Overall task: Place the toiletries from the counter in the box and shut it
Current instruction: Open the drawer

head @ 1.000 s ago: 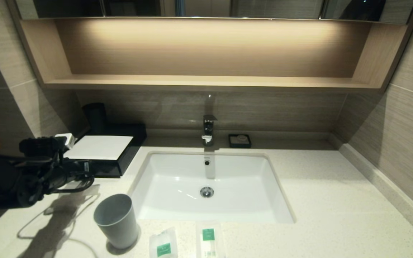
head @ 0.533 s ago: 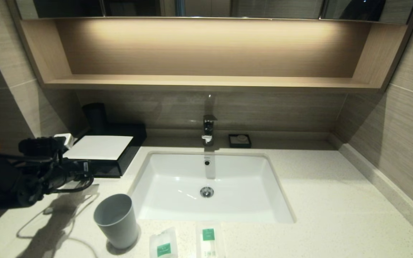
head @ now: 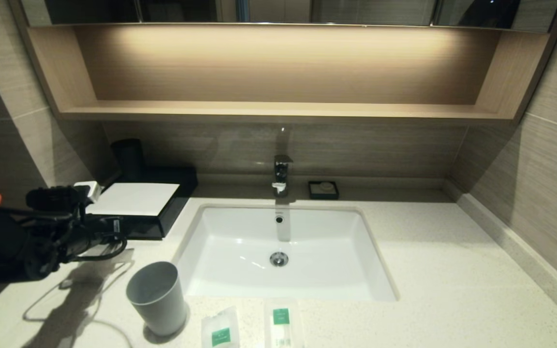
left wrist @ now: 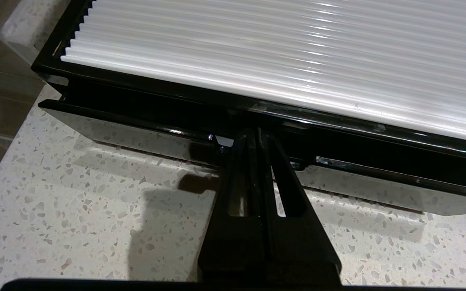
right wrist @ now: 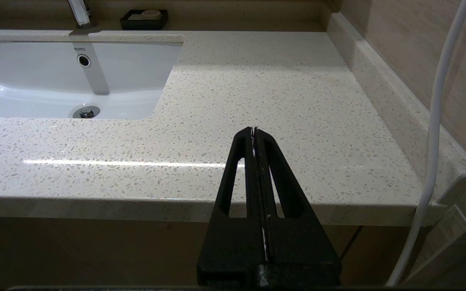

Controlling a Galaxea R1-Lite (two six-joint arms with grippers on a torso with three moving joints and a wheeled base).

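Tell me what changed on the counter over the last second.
Nothing visibly changed. The left hand stays shut with its tips at the front edge of the box. Both sachets, the cup and the shut right hand stay put.

"TOTO" on the sink basin (right wrist: 95, 76) wall

Head view high, facing down on counter (head: 428, 251); left wrist close at box (left wrist: 257, 52) front; right wrist low off counter edge, sharing sink (right wrist: 34, 81).
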